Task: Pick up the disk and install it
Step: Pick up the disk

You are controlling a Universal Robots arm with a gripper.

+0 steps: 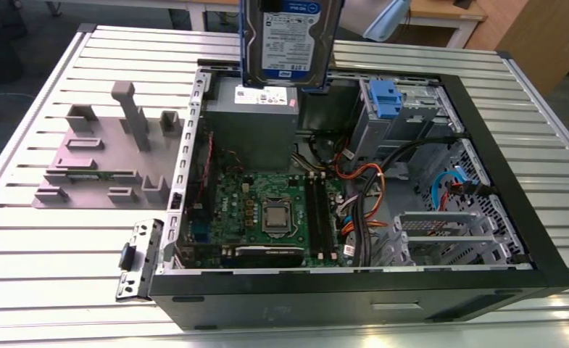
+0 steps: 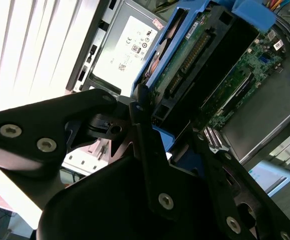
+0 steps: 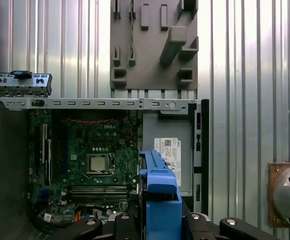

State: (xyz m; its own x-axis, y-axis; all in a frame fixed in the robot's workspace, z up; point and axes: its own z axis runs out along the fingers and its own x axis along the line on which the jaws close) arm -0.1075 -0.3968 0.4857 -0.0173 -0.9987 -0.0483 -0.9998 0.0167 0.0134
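We see the hand (image 2: 177,142) squeezing the disk (image 1: 289,36) tight from both sides. The disk hangs over the far side of the open computer (image 1: 530,239).

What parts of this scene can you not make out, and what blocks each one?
- Disk: its upper end is cut off by the exterior view's top edge.
- Grey power box: partly covered by the disk in the exterior view and the first wrist view.
- Disk's label: faces away from the camera in the second wrist view.
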